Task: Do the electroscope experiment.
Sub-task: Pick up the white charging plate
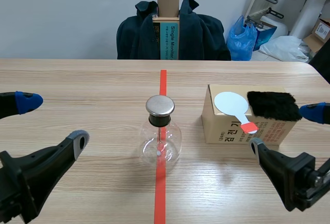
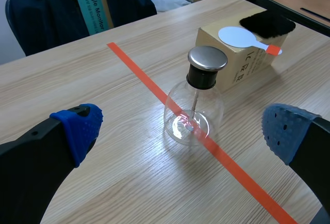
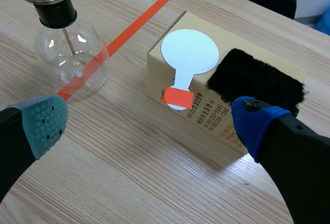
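left gripper (image 1: 52, 122) and right gripper (image 3: 150, 123) spread wide, empty, flask (image 1: 161, 136) between them, paddle (image 1: 231, 104) and fur pad (image 1: 273, 105) on box (image 1: 221, 128)

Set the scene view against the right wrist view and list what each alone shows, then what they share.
Only the scene view: the open left gripper. Only the right wrist view: the dots on the teal pad of the right gripper. Both: the glass flask, the cardboard box, and the white paddle and black fur on it.
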You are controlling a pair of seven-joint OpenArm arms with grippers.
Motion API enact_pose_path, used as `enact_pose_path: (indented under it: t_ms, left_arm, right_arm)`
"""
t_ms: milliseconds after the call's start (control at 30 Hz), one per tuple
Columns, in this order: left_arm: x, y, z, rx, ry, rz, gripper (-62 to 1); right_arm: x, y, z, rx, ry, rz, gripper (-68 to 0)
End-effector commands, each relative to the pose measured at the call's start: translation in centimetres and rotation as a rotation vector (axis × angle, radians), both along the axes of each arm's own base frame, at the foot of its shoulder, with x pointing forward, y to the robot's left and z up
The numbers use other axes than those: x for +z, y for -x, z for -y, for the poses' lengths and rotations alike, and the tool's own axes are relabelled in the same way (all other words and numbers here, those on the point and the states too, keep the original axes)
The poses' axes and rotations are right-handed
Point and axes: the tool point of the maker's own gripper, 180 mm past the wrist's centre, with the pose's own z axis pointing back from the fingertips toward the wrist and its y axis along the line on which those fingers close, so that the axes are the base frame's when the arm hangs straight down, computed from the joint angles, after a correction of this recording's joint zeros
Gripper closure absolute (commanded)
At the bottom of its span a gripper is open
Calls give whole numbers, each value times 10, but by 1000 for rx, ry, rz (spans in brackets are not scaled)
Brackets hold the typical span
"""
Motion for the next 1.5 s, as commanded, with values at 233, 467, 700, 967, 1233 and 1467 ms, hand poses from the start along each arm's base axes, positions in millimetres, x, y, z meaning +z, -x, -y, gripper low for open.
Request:
enact_pose_path:
  t_ms: [233, 467, 700, 967, 1233, 1467]
  left_arm:
    - [7, 0, 5, -19, -14, 37, -623]
    - [7, 0, 5, -20, -16, 37, -623]
    - [7, 0, 5, -20, -16, 37, -623]
    - [7, 0, 5, -20, -16, 37, -623]
    - [7, 0, 5, -25, -20, 37, -623]
    - [7, 0, 5, -24, -19, 38, -623]
  right_arm:
    - [4, -4, 2, 13, 43, 18, -679]
    - [4, -4, 2, 14, 44, 17, -679]
    - [-7, -1, 5, 62, 200, 23, -679]
    - [-41, 8, 31, 233, 754, 47, -679]
    - [-58, 14, 44, 430, 1169, 115, -679]
    - [-49, -7, 30, 384, 1206, 288, -679]
